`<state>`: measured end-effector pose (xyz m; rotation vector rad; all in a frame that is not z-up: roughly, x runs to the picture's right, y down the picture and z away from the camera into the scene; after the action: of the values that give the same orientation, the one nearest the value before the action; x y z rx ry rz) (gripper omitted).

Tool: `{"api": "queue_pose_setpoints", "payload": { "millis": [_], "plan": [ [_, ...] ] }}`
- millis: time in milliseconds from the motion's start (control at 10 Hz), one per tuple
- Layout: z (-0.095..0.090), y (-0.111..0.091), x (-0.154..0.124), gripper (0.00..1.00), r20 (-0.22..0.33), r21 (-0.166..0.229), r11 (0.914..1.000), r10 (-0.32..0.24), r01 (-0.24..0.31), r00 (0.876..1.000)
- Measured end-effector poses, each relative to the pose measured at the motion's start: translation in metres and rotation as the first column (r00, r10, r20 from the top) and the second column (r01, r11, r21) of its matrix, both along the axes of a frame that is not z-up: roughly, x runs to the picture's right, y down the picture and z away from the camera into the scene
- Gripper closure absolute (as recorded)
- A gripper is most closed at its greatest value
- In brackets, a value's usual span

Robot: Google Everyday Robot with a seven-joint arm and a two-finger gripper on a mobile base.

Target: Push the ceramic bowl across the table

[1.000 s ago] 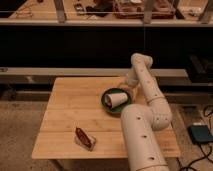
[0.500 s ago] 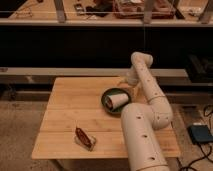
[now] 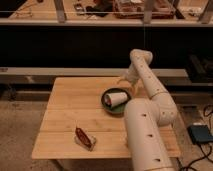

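The dark-green ceramic bowl (image 3: pixel 108 103) sits on the light bamboo table (image 3: pixel 75 102), right of centre towards the far edge. A white cup (image 3: pixel 116 98) lies on its side inside the bowl. My gripper (image 3: pixel 122 80) hangs just beyond the bowl's far rim, near the table's far edge, at the end of the white arm (image 3: pixel 150 85) that curves over the table's right side. The arm's thick lower segment (image 3: pixel 142 135) hides the table's near right part.
A red-brown snack packet (image 3: pixel 84 138) lies near the table's front left. A dark counter with shelves (image 3: pixel 100 45) runs behind the table. A blue-grey box (image 3: pixel 200 134) and cables lie on the floor at right.
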<state>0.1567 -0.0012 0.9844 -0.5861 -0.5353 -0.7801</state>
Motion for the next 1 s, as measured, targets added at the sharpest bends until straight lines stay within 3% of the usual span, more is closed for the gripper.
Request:
{"api": "queue_pose_setpoints", "payload": {
  "millis": [300, 400, 500, 700, 1000],
  "plan": [
    [-0.003, 0.015, -0.007, 0.20, 0.035, 0.062, 0.9965, -0.059, 0.057, 0.998],
    [-0.013, 0.025, -0.015, 0.20, 0.057, 0.067, 0.9965, -0.053, 0.050, 0.997],
    [-0.038, 0.044, -0.026, 0.20, 0.091, 0.067, 0.9971, -0.042, 0.036, 0.995],
    [-0.067, 0.066, -0.030, 0.20, 0.109, 0.070, 0.9974, -0.028, 0.020, 0.994],
    [-0.099, 0.106, -0.044, 0.20, 0.103, 0.049, 0.9954, -0.087, 0.082, 0.991]
  ]
}}
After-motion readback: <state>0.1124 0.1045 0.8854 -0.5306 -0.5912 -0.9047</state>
